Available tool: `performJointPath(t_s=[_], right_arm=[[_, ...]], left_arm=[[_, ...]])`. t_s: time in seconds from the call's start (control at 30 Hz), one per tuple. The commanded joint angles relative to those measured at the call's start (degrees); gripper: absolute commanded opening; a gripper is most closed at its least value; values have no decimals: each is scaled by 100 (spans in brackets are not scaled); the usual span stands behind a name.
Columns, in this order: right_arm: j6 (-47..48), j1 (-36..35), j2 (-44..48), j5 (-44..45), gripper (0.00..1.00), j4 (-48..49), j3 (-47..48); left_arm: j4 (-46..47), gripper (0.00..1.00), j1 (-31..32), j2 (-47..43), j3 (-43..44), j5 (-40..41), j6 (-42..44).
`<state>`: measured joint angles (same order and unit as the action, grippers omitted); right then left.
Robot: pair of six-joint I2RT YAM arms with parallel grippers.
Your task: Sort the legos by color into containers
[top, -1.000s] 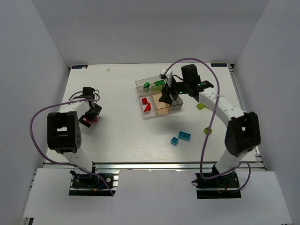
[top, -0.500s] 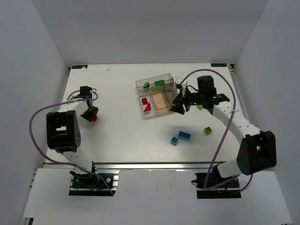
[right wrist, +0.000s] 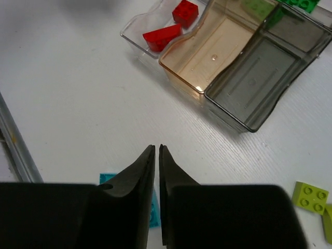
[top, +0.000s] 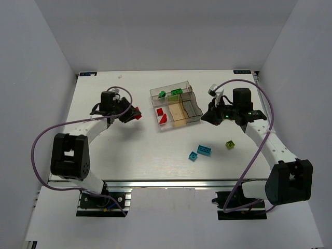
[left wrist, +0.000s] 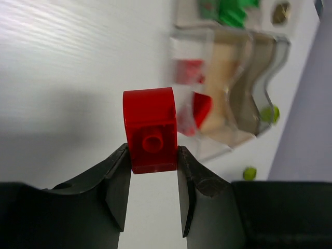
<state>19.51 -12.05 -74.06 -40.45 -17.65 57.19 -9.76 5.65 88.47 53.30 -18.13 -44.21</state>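
My left gripper (top: 133,113) is shut on a red lego (left wrist: 150,136) and holds it above the table, just left of the containers (top: 154,92). Two red legos (top: 162,115) lie in the clear front-left bin, and green legos (top: 174,93) lie in the back bin. The tan bin (right wrist: 179,72) and the smoky bin (right wrist: 244,123) hold nothing. My right gripper (top: 208,117) hangs right of the containers, shut (right wrist: 156,148) with nothing in it. Two cyan legos (top: 204,150) and a lime lego (top: 230,144) lie on the table in front.
A cyan brick (right wrist: 106,179) shows partly behind my right fingers. Two lime bricks (right wrist: 311,197) lie at the right edge of the right wrist view. The table's metal front rail (top: 171,182) runs along the near edge.
The left gripper shut on the red lego, lifted it and carried it right toward the containers. The right gripper pulled right, away from above the bins, and shut empty.
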Motion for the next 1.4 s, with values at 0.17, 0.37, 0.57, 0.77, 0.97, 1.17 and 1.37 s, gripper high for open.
performJointPath(t_s=[0.17,0.37,0.57,0.77,0.97,1.17,1.37], right_arm=[[26,291,261,415,33,-265,-331],[185,423,287,572,50,-397,-472],[913,457,-81,688,76,-1046,-411],[2512,388,-503,547,88,-2057,-541],[3050,81,-575,845,89,-1796,-1086],[2858,-376,-583,1240,88,-1172,-1569],[2304,-658,-618,2127,72,-90,-1948]], left_arm=[[185,1,1148,899,1313,-719,570],[-368,24,1544,1515,2096,-8,632],[-843,71,1728,1797,2571,319,746],[-1010,75,1729,1736,2879,380,843],[-853,64,1729,814,2136,556,905],[-387,64,1729,-741,719,381,624],[-140,73,1834,-1885,-617,240,211]])
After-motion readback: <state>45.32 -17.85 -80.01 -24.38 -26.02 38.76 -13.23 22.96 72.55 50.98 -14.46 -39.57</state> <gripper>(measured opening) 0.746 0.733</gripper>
